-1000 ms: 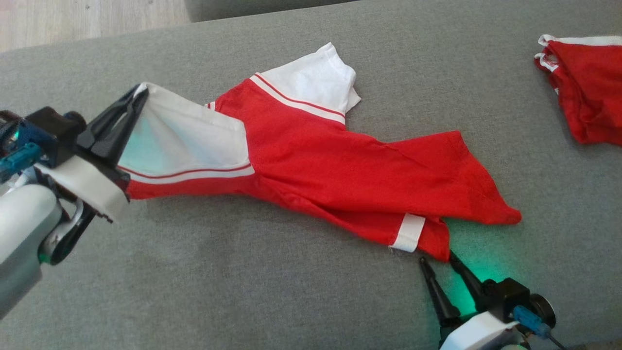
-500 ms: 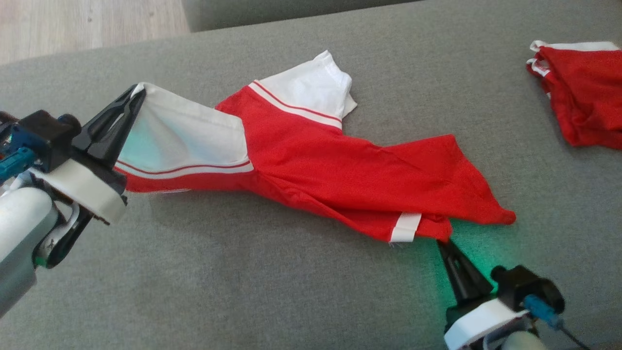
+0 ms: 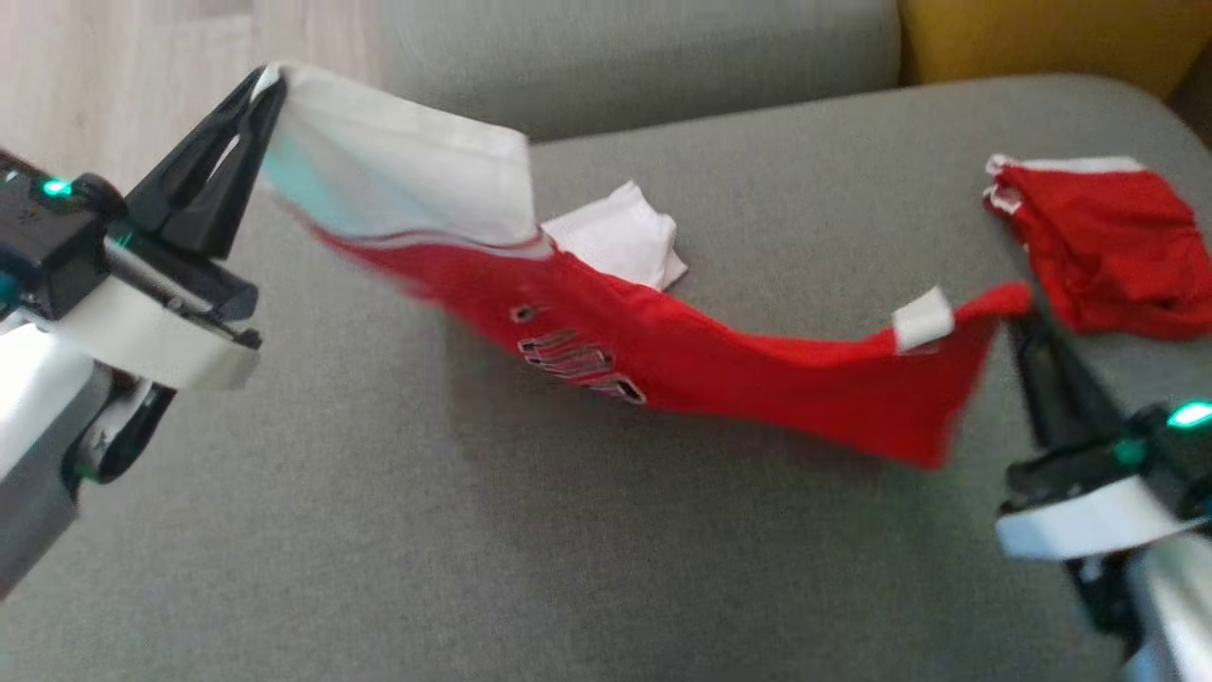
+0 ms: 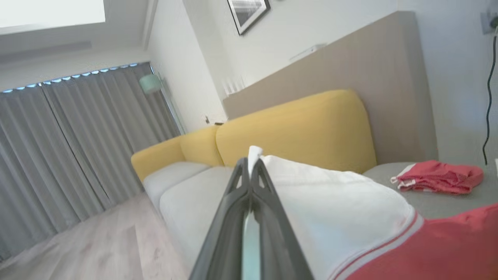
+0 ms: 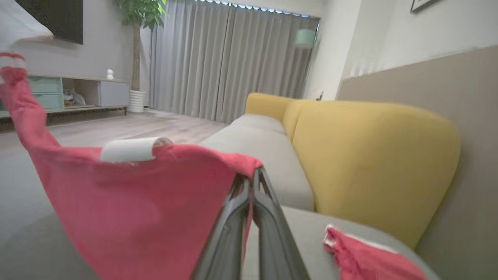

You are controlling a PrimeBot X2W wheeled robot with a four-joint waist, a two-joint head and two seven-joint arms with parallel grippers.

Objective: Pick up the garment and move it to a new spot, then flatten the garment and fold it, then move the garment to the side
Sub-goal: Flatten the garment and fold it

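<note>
The garment (image 3: pixel 663 355) is a red shirt with white sleeves and dark lettering, stretched in the air above the grey sofa seat (image 3: pixel 473 530). My left gripper (image 3: pixel 270 80) is shut on its white sleeve end at the upper left; in the left wrist view that gripper (image 4: pixel 249 163) pinches the white cloth (image 4: pixel 330 194). My right gripper (image 3: pixel 1018 317) is shut on the red hem corner at the right, and in the right wrist view the same gripper (image 5: pixel 251 175) holds the red cloth (image 5: pixel 136 202). The other white sleeve (image 3: pixel 620 237) still touches the seat.
A second crumpled red garment (image 3: pixel 1098 246) lies on the seat at the far right, close to my right gripper. Yellow back cushions (image 5: pixel 369 155) rise behind the seat. Wooden floor (image 3: pixel 123 57) lies beyond the seat's far left edge.
My right gripper shut on the hem corner. Both arms then raised the garment off the seat, stretching it between them. The head camera tilted up, showing the sofa back.
</note>
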